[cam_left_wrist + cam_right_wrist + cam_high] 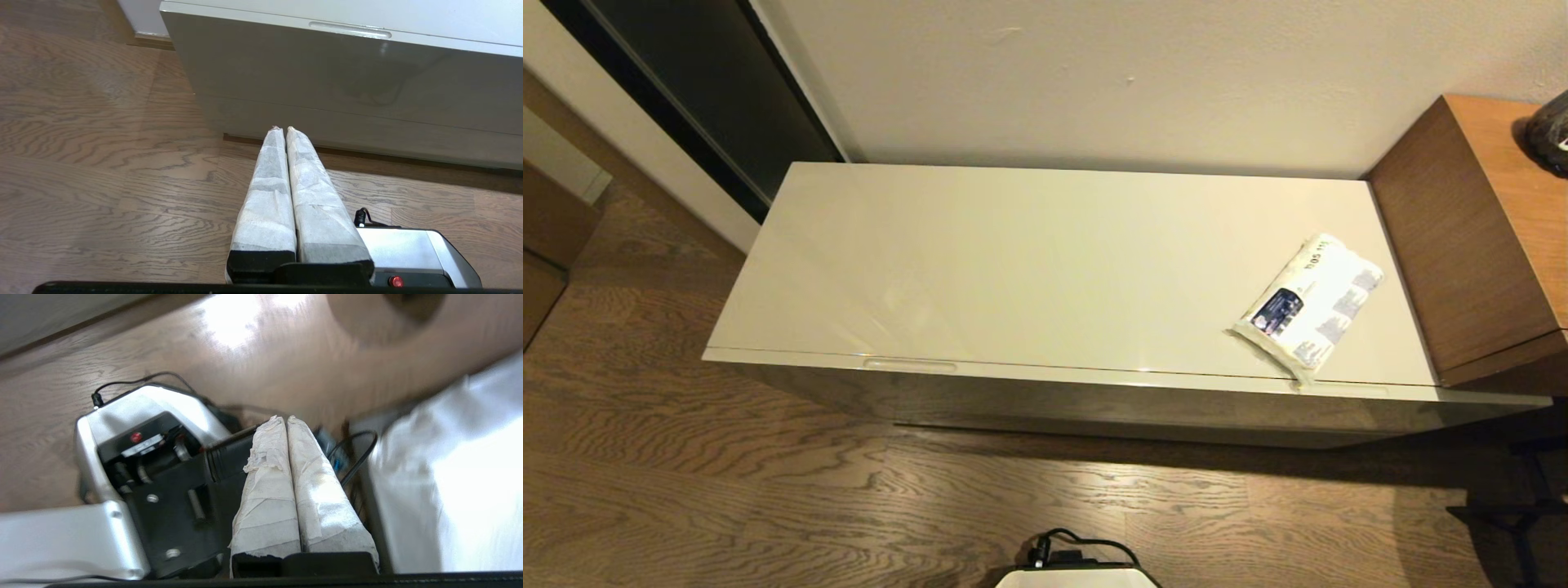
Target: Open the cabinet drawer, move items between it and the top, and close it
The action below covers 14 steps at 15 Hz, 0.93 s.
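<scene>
Your view from the head camera runs left to right along a low cabinet against a pale wall. At far left, a dark doorway (686, 90) opens beside the cabinet, and the wood floor (686, 490) spreads out below it. The cabinet top (1013, 261), a glossy cream slab, lies flat and mostly bare. Beneath its front edge, the cabinet drawer (1094, 404) sits fully pushed in, its front flush under the slab, with a slim oblong notch (911, 365) showing toward the left end. Further right, the tissue pack (1308, 306) rests on the top near the right end, label side up, tilted at an angle, its lower corner reaching the front edge. A taller brown wooden unit (1470, 245) stands just beside the cabinet's right end, with a dark object (1550, 131) on it at the picture's edge.

Neither arm appears in your head view. Your left claw (282, 130) hangs low over the floor in front of the cabinet, its two wrapped fingers (267, 192) pressed together and clenched on nothing, the drawer front and notch ahead of it. Your right claw (282, 418) is moving over the robot's own base (122, 457), its wrapped fingers likewise pressed together and empty.
</scene>
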Motion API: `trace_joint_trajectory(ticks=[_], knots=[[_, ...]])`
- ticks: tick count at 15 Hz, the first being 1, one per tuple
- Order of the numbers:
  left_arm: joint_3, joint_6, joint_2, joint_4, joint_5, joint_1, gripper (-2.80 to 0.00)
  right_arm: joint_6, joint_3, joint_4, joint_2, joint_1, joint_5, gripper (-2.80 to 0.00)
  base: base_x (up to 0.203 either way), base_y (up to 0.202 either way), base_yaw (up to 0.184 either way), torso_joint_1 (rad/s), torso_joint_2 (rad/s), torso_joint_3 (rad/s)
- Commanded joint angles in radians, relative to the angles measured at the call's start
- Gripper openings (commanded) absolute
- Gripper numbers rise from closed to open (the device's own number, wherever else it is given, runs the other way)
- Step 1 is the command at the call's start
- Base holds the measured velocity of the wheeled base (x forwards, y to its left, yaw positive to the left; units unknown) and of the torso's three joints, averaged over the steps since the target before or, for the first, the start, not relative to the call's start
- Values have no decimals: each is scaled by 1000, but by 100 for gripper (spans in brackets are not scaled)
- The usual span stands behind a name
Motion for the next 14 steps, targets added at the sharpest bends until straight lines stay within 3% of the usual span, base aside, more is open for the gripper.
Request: trace_joint_trajectory(ticks=[1,3,5,7,10,14], knots=[[0,0,1,0,0,1,-280,-50,84,-53,-136,-18,9,-280,0,0,0,0,0,0],[0,0,0,0,0,1,-280,-121,167,-177,-183,-21,11,-280,0,0,0,0,0,0],[0,0,0,0,0,1,-280,-127,154,-219,-186,-19,15,-280,0,0,0,0,0,0],[0,0,0,0,0,1,-280,-142,166,-381,-220,52,13,-280,0,0,0,0,0,0],[0,0,0,0,0,1,-280,-169,333,-632,-307,57,20,-280,0,0,0,0,0,0],[0,0,2,0,0,1,-280,-289,640,-1048,-447,55,101,-280,0,0,0,0,0,0]])
